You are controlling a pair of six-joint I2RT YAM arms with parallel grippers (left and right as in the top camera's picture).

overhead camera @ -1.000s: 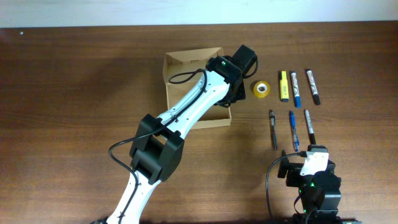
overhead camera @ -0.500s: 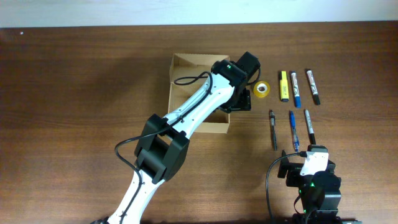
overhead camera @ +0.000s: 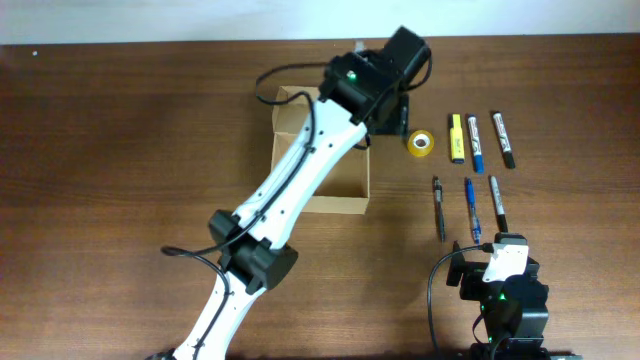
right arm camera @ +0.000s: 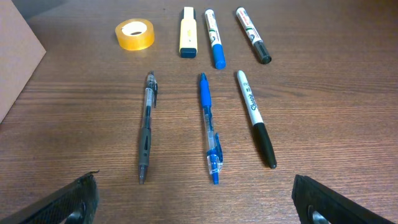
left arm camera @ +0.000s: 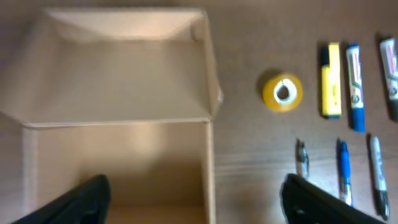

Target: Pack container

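Observation:
The container is an open tan cardboard box at mid-table, partly covered by my left arm. In the left wrist view the container shows an empty inside with its flap at the far side. My left gripper hovers open above the box's right wall, with one finger over the inside and the other over the table. My left gripper holds nothing. My right gripper rests near the front edge. My right gripper is open and empty, just short of the pens.
A yellow tape roll lies right of the box. Beside it lie a yellow highlighter, a blue marker and a black marker. Nearer me lie a grey pen, a blue pen and a black-tipped marker.
My left gripper went from shut at the box's right wall to open and lifted toward the far side. The box shifted slightly toward me. The right arm stayed still.

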